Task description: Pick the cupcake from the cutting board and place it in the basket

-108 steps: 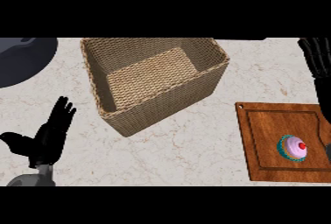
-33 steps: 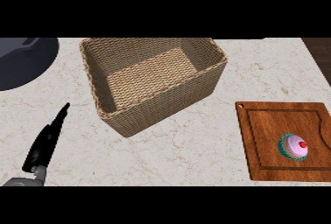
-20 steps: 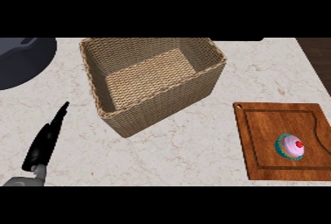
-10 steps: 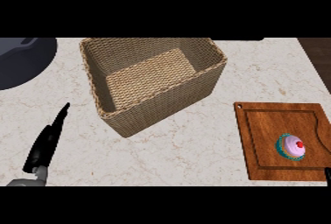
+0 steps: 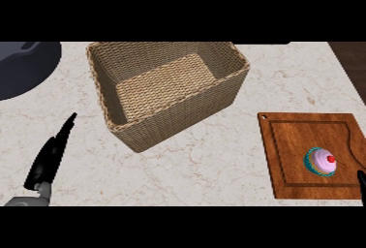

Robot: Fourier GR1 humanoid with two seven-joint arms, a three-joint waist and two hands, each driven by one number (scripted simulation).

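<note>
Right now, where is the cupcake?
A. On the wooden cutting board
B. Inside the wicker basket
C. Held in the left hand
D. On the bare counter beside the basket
A: the cupcake sits on the cutting board at the view's right, apart from the basket, whose inside shows nothing in it, and far from the left hand.

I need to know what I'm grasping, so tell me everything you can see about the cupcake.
The cupcake is small and round, with pink frosting, a red cherry on top and a teal pleated wrapper. It stands upright on the wooden cutting board, near the board's middle, inside its groove. Nothing but the board touches it. It lies well to the right of the basket, not in it.
</note>
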